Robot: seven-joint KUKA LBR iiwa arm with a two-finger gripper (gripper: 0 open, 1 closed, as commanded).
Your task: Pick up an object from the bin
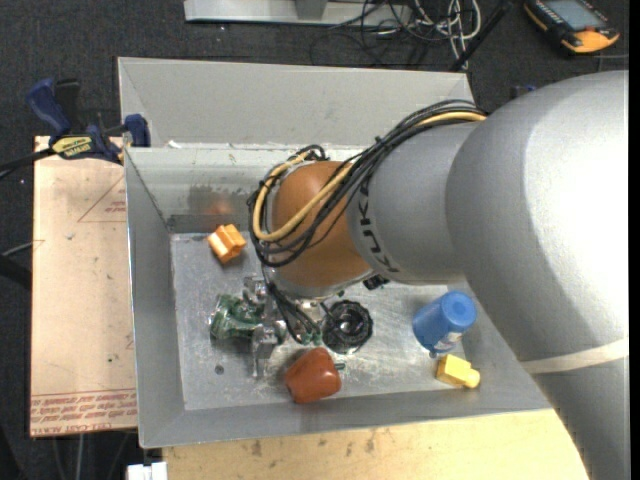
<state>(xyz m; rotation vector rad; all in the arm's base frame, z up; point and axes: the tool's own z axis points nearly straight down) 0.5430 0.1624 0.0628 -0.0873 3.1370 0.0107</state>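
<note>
Working low among the clutter: red rounded lump (pixel 312 375) by the bin's (pixel 150 268) front wall, my gripper (pixel 268 336) just behind it, beside a green circuit-like piece (pixel 232 318). Jaws apart or together, I can't tell; nothing's lifted yet, I judge.

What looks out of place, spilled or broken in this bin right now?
Nothing stands out. The grey metal bin holds loose things: a small orange block lies apart near the far left corner, and the tool is down beside a green circuit-board-like piece.
</note>
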